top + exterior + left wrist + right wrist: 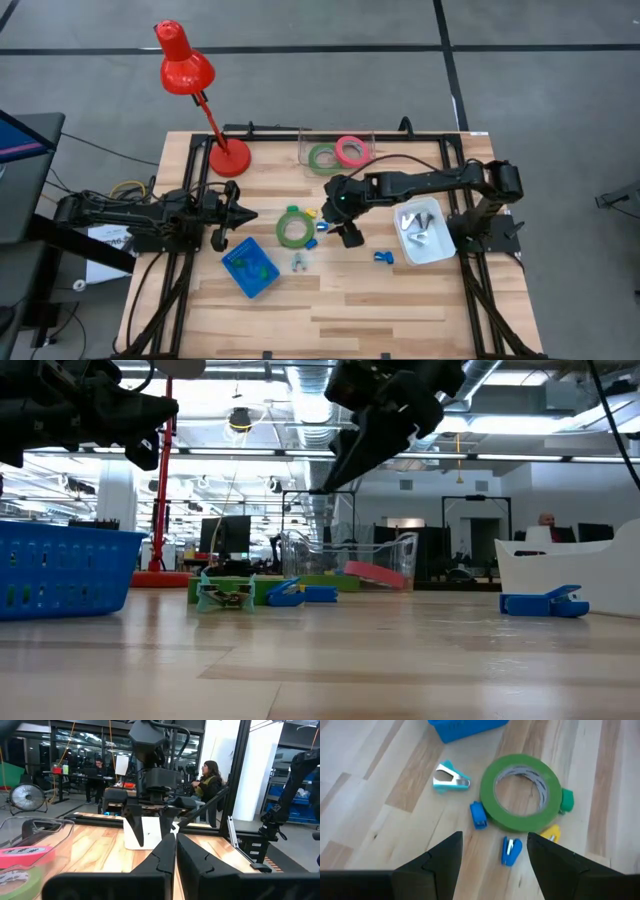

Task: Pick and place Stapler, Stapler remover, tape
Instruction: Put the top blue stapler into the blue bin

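Observation:
My right gripper (492,854) is open and hangs above the table (348,236), touching nothing. Below and ahead of it a green tape ring (522,792) lies flat on the wood (293,227). Beside the ring lie two small blue staplers (478,815) (511,851), a yellow piece (551,834) and a green piece (567,800). A teal staple remover (451,776) lies on the table near them (299,264). A second green ring (322,158) and a pink ring (351,150) lie in a clear container. My left gripper (176,855) is shut and waits at the table's left (237,214).
A blue basket (250,265) sits near the table's front, left of the staple remover. A white bin (440,245) at the right holds small metal pieces. One blue piece (384,257) lies beside it. A red desk lamp (228,158) stands at the far left. People sit in the room beyond.

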You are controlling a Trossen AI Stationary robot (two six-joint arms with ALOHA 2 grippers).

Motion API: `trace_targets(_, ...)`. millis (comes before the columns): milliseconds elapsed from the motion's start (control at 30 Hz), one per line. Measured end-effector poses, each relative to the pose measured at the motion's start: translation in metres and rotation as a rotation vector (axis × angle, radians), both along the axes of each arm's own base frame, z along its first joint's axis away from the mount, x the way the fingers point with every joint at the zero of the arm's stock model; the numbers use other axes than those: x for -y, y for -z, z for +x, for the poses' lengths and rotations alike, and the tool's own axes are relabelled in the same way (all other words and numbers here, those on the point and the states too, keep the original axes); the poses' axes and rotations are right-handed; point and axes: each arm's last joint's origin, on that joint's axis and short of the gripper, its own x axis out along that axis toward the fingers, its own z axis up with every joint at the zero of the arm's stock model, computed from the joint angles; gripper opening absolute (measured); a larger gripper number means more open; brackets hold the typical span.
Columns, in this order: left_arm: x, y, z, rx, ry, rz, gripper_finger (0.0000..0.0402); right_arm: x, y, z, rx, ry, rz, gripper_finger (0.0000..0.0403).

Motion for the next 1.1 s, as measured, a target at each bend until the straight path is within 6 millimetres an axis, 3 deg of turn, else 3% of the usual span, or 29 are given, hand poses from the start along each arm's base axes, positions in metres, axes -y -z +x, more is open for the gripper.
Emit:
trace_targets(433,0.000,0.000,0.000,0.000,0.000,0.000,0.0008,0.004,0.012,-0.016,-0.050,0.017,0.003,0.0214)
trace_targets(800,0.000,0.000,0.000,0.000,0.000,0.000,0.0008,0.005,0.030,-0.006,-0.061,0.025,0.004,0.0214)
trace_targets(867,0.000,0.000,0.000,0.000,0.000,0.000,0.0008,0.005,0.035,0.003,-0.025,0.026,0.001,0.0214)
trace_targets(1100,0.000,0.000,0.000,0.001,0.000,0.000,0.0008,0.008,0.051,0.006,-0.082,0.148,-0.016,0.0226)
